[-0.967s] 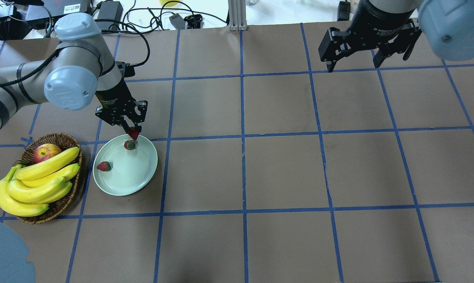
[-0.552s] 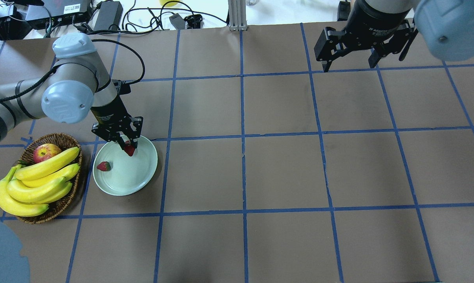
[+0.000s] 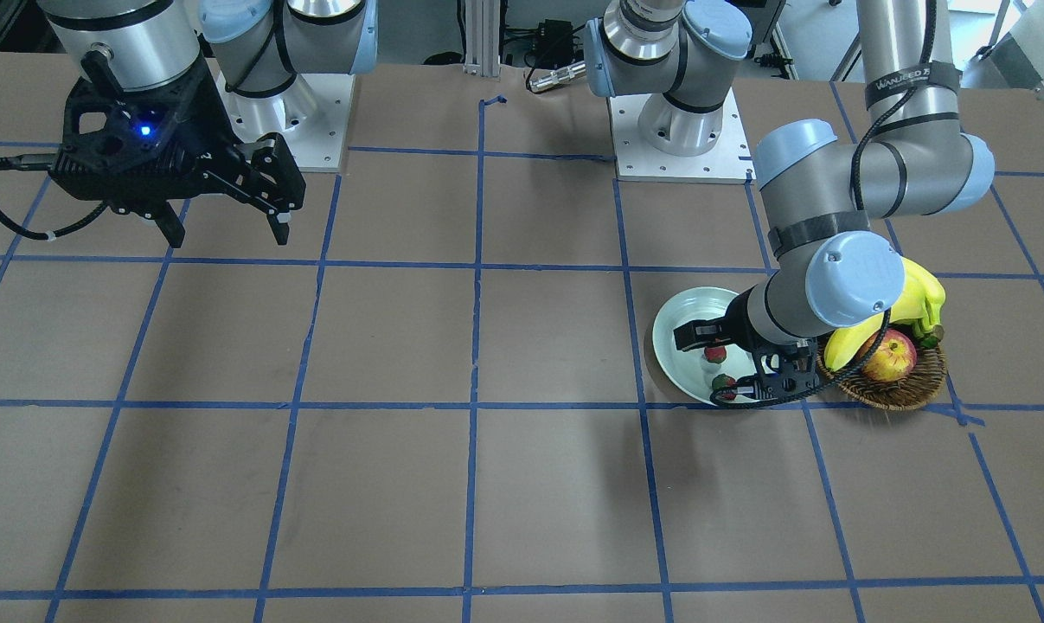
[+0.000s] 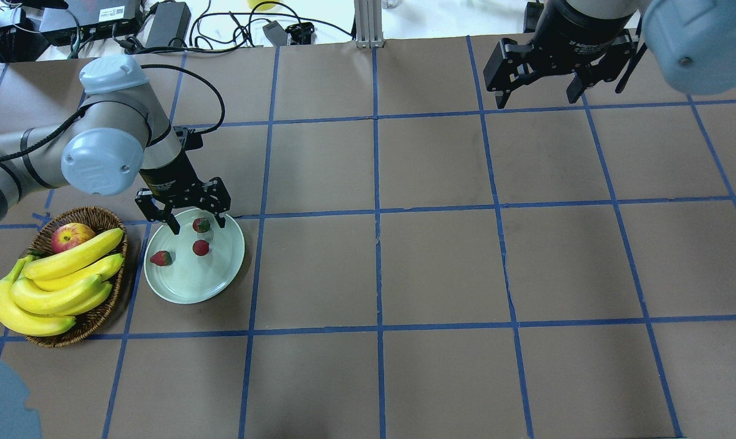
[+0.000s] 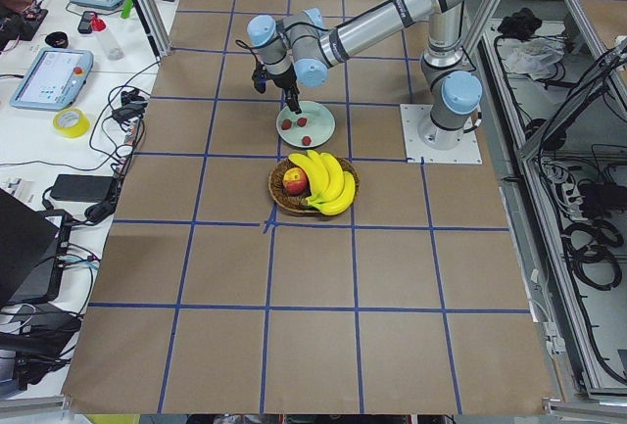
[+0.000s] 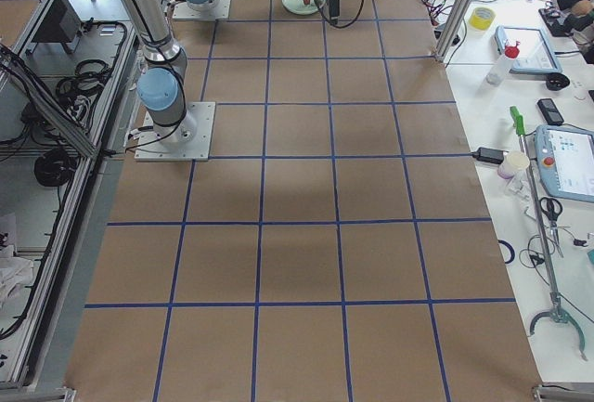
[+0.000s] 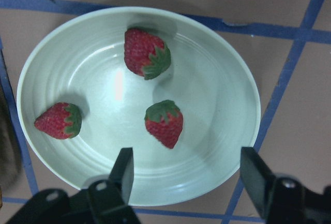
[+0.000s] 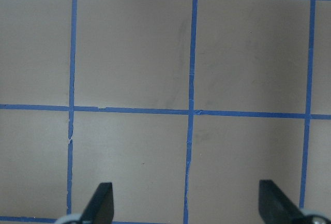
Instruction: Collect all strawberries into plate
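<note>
Three red strawberries with green caps lie in the pale mint-green plate [image 4: 221, 277]: one [image 4: 201, 225] at the far side, one [image 4: 200, 247] near the middle, one [image 4: 161, 258] by the left rim. The left wrist view shows the same strawberries [image 7: 146, 52] [image 7: 164, 123] [image 7: 58, 120] on the plate [image 7: 217, 89]. My left gripper [image 4: 198, 224] hangs open just above the plate's far part, its fingers straddling the far strawberry and holding nothing. Far off at the back right, my right gripper [image 4: 535, 97] is open and empty over bare table.
A brown wicker basket [image 4: 93, 214] with a bunch of yellow bananas [image 4: 63, 280] and a red-yellow apple [image 4: 72, 236] stands just left of the plate. Cables and power boxes [image 4: 166, 18] lie beyond the table's far edge. The brown table carries a blue tape grid.
My left gripper came down over the plate with a strawberry and opened; that strawberry now lies near the plate's middle. The right gripper barely moved.
</note>
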Action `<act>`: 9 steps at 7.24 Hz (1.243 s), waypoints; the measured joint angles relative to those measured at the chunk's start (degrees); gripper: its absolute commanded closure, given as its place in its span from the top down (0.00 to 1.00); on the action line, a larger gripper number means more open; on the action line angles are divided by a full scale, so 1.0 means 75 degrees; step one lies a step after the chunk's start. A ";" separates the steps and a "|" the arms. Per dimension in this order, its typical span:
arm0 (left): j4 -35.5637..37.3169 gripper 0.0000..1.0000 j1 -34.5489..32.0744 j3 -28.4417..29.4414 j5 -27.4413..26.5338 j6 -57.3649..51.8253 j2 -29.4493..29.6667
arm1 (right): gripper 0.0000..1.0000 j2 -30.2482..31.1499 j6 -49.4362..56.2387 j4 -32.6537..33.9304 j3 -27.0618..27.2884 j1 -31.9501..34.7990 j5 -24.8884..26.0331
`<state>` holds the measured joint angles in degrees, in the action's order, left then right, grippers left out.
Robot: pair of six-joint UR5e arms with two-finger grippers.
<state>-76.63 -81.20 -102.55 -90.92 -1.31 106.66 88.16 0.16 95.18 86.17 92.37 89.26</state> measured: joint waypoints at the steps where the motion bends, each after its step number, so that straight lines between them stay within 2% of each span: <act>1: -0.0392 1.00 -0.0051 0.0469 0.0244 0.0057 -0.0104 | 1.00 0.0002 -0.0001 0.0001 -0.0014 0.0000 0.0012; 3: -0.1171 1.00 -0.0103 0.1567 0.0881 0.0115 -0.0371 | 1.00 0.0007 -0.0009 0.0002 -0.0053 0.0000 0.0063; 4: -0.1476 1.00 -0.0110 0.1876 0.0997 0.0091 -0.0575 | 1.00 0.0004 -0.0007 -0.0003 -0.0063 0.0000 0.0080; 5: -0.1749 1.00 -0.0099 0.2040 0.1015 0.0072 -0.0889 | 1.00 0.0010 0.0007 -0.0016 -0.0059 0.0000 0.0094; 9: -0.2022 1.00 -0.0150 0.2162 0.0366 0.0036 -0.2040 | 1.00 0.0052 0.0036 -0.0034 0.0003 0.0000 0.0103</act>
<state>-91.80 -82.33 -86.33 -88.17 -1.04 91.36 88.55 0.43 94.92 86.19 92.37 90.03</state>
